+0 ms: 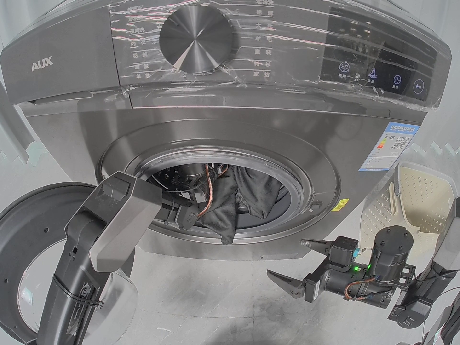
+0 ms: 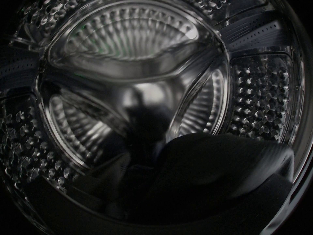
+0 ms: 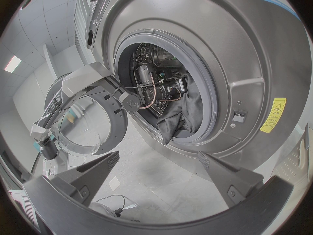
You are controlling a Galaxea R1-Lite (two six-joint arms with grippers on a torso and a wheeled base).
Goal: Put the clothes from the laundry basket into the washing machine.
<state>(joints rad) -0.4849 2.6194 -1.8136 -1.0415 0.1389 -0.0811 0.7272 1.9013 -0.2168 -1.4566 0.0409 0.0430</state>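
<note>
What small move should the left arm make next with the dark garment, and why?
Probably push it deeper into the drum: the dark garment is draped over the door seal, one corner hanging outside, so it could slip out.

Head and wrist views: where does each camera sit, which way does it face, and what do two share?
Head view: on the head, facing down at the washing machine; left arm and open right pincer show.
Left wrist view: inside the drum, facing its back wall over dark cloth.
Right wrist view: low outside, facing the opening; own pincer fingers show.
Shared: head and right wrist views show the left arm in the opening beside the dark cloth.
</note>
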